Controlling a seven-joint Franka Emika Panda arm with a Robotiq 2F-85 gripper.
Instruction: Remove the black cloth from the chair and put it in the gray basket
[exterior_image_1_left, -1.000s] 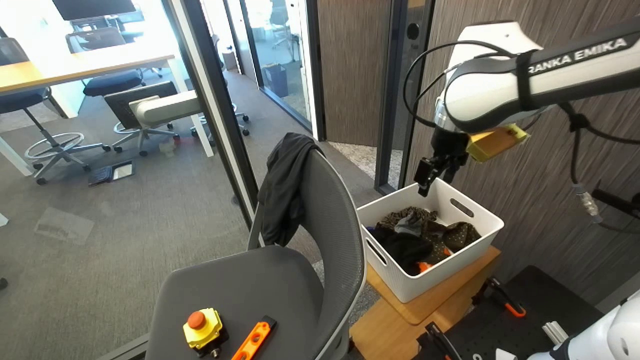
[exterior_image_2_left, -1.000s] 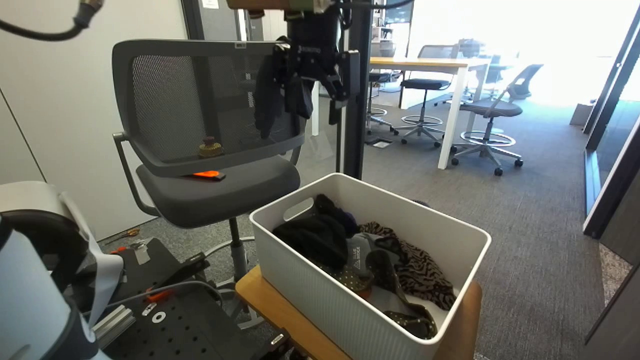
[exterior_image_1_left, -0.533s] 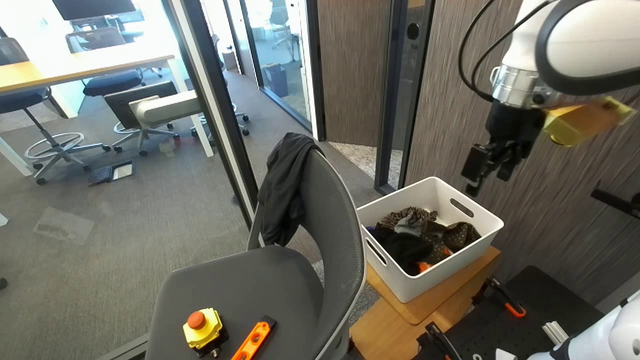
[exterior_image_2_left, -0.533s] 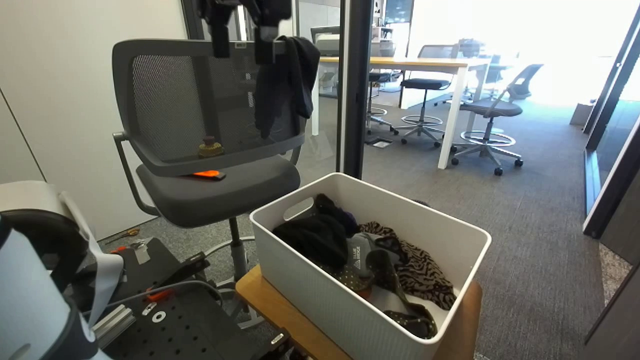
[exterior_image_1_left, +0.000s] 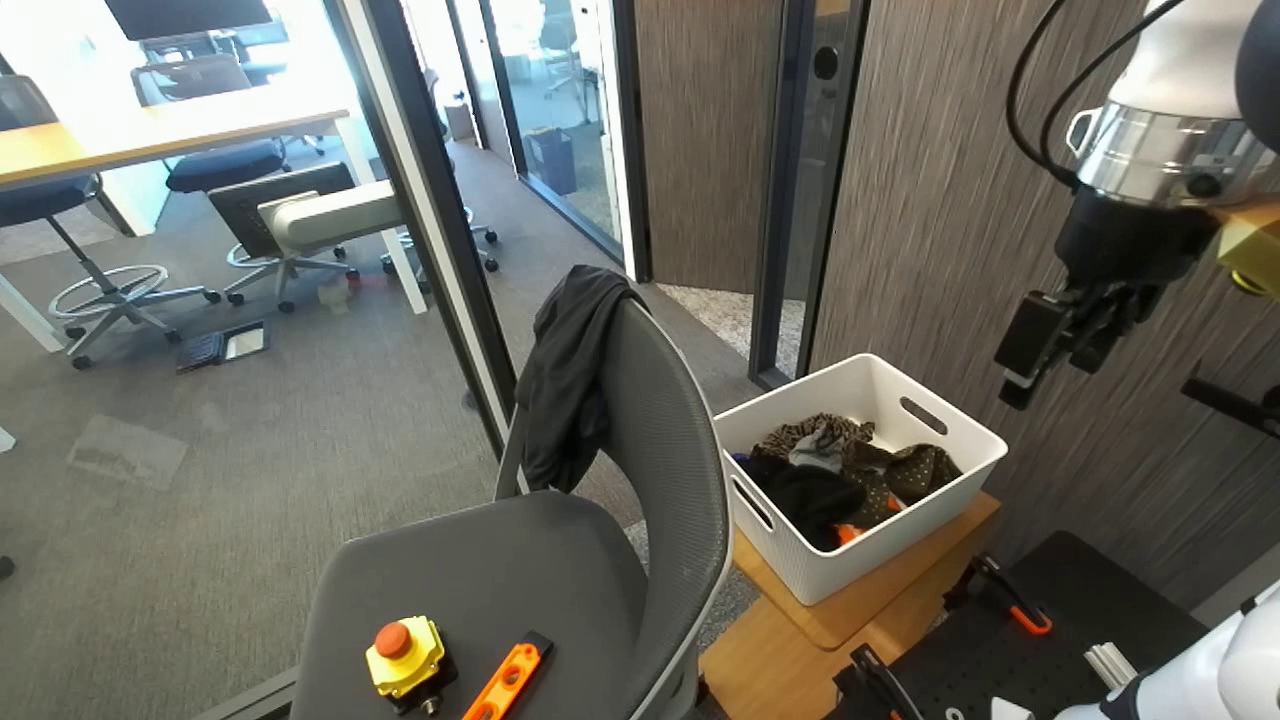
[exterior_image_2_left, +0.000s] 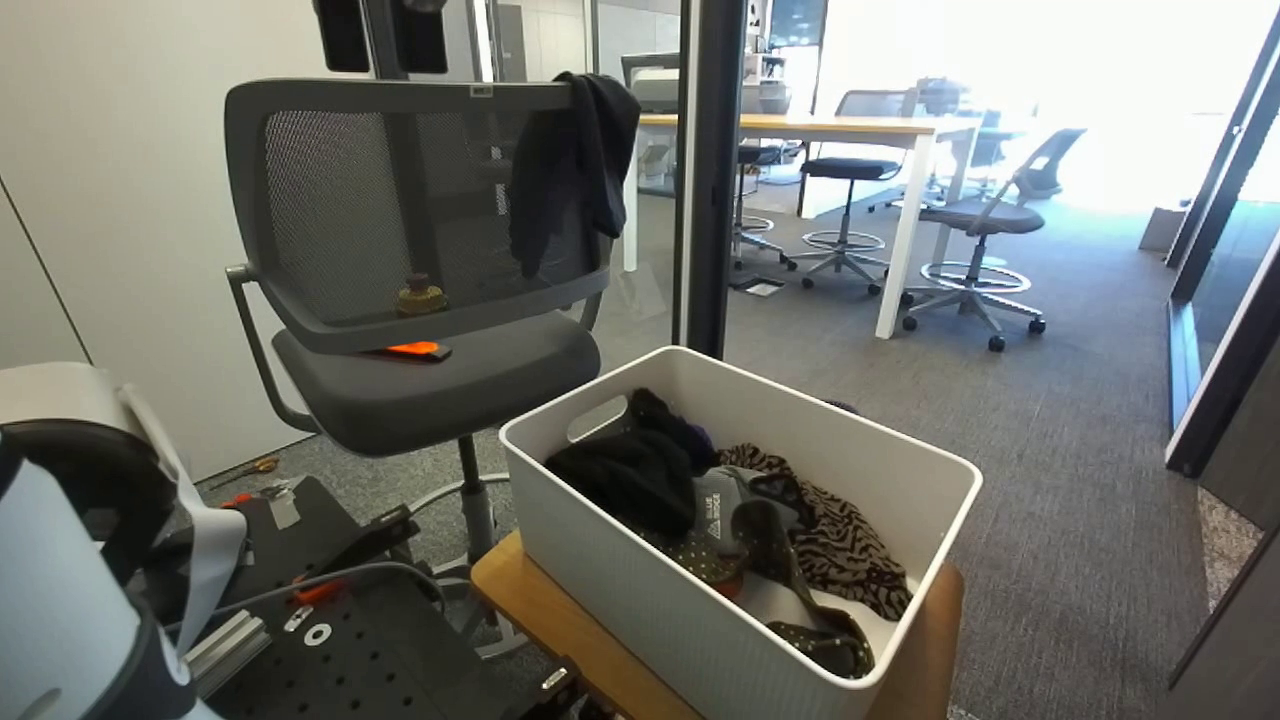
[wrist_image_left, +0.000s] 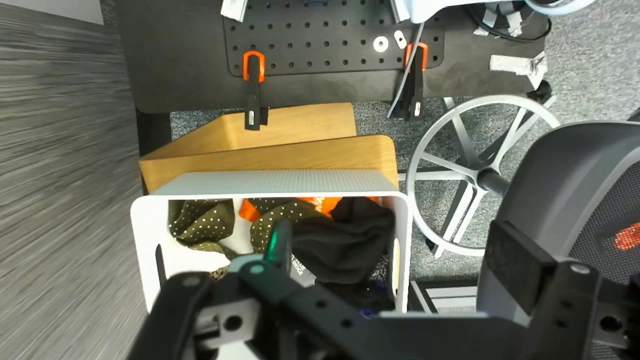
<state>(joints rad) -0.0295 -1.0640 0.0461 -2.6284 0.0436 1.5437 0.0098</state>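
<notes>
The black cloth (exterior_image_1_left: 572, 365) hangs over a top corner of the grey chair's backrest (exterior_image_1_left: 665, 430). The cloth (exterior_image_2_left: 602, 150) and the chair (exterior_image_2_left: 335, 200) also show in an exterior view. The basket, pale grey-white (exterior_image_1_left: 805, 565), stands beside the chair with mixed cloths inside; it also shows in an exterior view (exterior_image_2_left: 610, 570) and the wrist view (wrist_image_left: 280, 184). My gripper (exterior_image_1_left: 1055, 370) is high up, holding nothing. In the wrist view its fingers (wrist_image_left: 400, 255) are wide apart. In an exterior view the gripper (exterior_image_2_left: 384, 45) is cut off by the top edge.
A yellow box with a red button (exterior_image_1_left: 405, 657) and an orange tool (exterior_image_1_left: 510, 680) lie on the chair seat. A wooden stand (exterior_image_1_left: 850, 615) holds the basket. A black perforated table (wrist_image_left: 320, 55) carries clamps. A wood-grain wall (exterior_image_1_left: 1000, 280) stands behind the gripper.
My gripper has moved up and sideways, rightward in an exterior view and up and left in the other view. The cloth, chair and basket have not moved.
</notes>
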